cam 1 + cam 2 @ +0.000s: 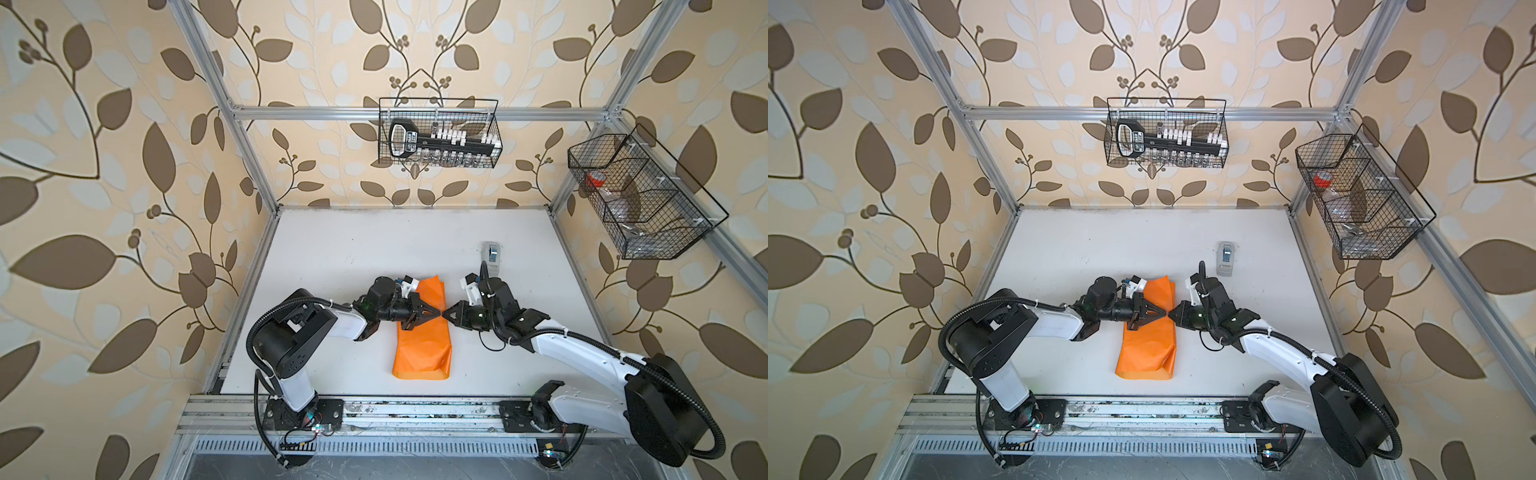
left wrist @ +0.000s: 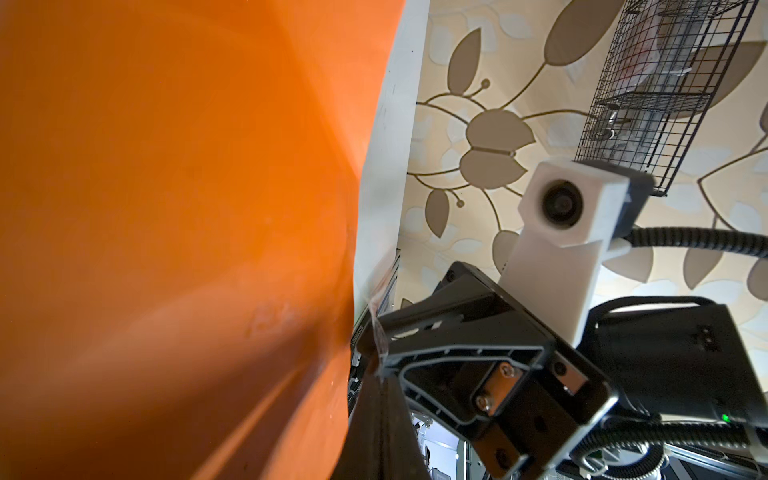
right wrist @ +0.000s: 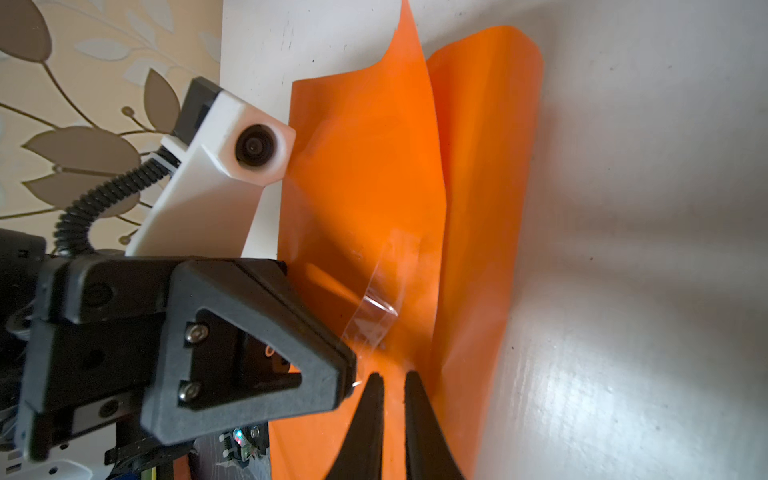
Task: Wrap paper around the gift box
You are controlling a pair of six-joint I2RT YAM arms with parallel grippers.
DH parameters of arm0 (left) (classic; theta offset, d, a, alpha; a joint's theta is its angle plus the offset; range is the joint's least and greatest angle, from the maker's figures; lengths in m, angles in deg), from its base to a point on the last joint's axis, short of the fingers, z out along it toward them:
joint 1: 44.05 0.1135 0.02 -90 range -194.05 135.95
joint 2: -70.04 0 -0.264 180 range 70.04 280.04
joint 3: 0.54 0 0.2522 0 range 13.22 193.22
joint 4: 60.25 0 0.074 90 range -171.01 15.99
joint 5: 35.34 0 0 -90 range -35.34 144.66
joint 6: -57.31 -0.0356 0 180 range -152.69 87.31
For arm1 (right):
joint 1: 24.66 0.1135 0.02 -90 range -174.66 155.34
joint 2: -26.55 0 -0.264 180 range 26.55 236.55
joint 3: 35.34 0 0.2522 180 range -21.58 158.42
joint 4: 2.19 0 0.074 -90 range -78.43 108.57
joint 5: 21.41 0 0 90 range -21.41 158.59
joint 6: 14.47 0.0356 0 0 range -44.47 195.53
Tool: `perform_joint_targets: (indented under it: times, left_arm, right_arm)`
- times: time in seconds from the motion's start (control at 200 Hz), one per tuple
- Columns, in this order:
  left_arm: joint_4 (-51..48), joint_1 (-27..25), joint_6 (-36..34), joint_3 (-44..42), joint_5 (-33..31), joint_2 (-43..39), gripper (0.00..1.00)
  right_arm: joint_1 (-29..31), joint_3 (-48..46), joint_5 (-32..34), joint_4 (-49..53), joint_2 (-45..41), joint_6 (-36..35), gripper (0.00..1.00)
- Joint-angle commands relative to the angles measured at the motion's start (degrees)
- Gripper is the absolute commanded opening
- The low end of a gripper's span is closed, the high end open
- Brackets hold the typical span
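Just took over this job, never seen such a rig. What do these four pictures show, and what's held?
Two white-and-black robot arms, left and right, stand at the near edge of a white table, each ending in a two-finger gripper. Two pictures look down from overhead, nearly the same view; two come from cameras on the wrists. On the table lies a large orange sheet of glossy paper, folded into a bundle; the black gift box is not visible. A small grey tape dispenser stands farther back, to the right. The left gripper and right gripper nearly meet tip to tip over the paper. The left is shut; the right's fingers stand close, a thin gap between. A strip of clear tape sits at both tips; which one holds it I cannot tell.
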Motion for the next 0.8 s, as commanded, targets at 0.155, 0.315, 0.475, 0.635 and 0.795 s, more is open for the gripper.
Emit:
perform_joint_targets:
  times: [0.155, 0.315, 0.475, 0.635, 0.795]
  left_arm:
    - [-7.12, 0.08, 0.47, -0.17, -0.59, 1.42, 0.0]
    - [-6.21, -0.14, 0.6, 1.78, -0.54, 2.04, 0.0]
    - [-5.07, -0.24, 1.04, 3.61, -0.81, 2.09, 0.0]
    - [-3.84, -0.52, 0.91, 5.4, -1.09, 1.92, 0.0]
    - [0.51, -0.87, 1.4, 6.44, -1.28, 3.29, 0.0]
  right_arm:
    - [0.78, -2.69, -0.62, -5.32, 1.12, 2.84, 0.14]
    - [0.75, -3.72, -0.79, -6.62, 2.4, 3.16, 0.13]
    - [0.83, -4.69, -0.31, -7.17, 2.48, 3.2, 0.13]
    - [0.34, -5.76, -0.12, -7.33, 2.03, 3.4, 0.13]
    - [-0.1, -6.56, -0.3, -7.29, 1.28, 3.51, 0.13]
